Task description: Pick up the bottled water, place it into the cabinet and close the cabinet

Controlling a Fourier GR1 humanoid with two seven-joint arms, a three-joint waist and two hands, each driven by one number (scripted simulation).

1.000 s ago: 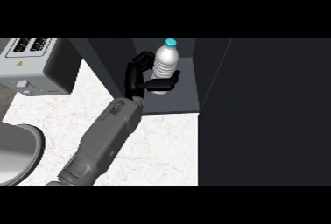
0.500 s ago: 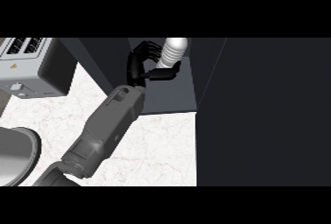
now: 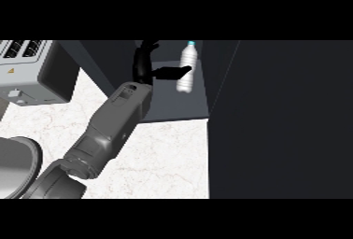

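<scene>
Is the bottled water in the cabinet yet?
Inside: the bottled water shows over the cabinet floor, past the counter edge.

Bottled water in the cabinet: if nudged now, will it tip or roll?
The bottled water is tall and narrow, so a sideways nudge would probably tip it. Its round body would likely roll once down. With the left hand open beside it, little braces it.

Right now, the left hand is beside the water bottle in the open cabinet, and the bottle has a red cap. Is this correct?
Not quite. The head view shows that the cap is blue, not red. The rest holds: the left hand is beside the water bottle in the open cabinet.
</scene>
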